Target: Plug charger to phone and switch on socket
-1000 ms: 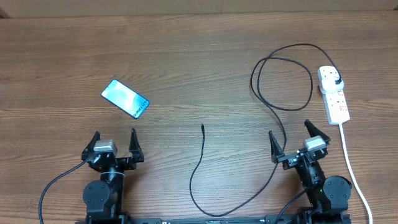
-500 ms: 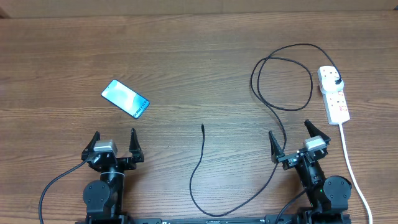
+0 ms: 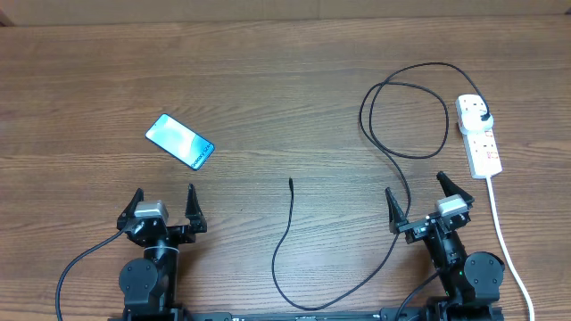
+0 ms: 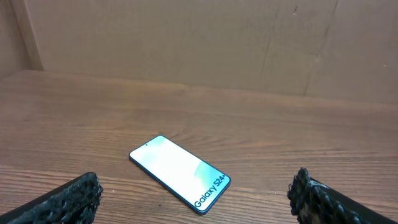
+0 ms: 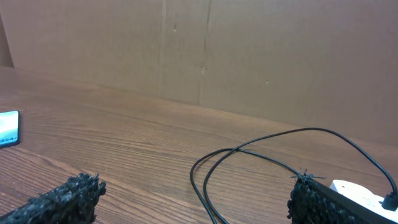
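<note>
Charger (image 3: 292, 192) lies loose on the table (image 3: 268, 89), its tip between the two arms and well apart from the phone (image 3: 180, 141), its plug in the socket (image 3: 479, 135) at far right. Seen from overhead, the left gripper (image 3: 164, 193) and right gripper (image 3: 415, 185) are both spread wide, holding nothing. The first grip, I judge, should fall just behind the tip, leaving it proud to meet the port — with the other arm steadying the phone.

From the left wrist, the phone (image 4: 180, 173) lies flat and lit between the fingers (image 4: 74, 196); its port cannot be made out, and the tip is out of frame.

From the right wrist, only the cable loop (image 5: 249, 152) and the phone's edge show, while the socket (image 5: 357, 190) is cut off at the edge, its switches unreadable.
</note>
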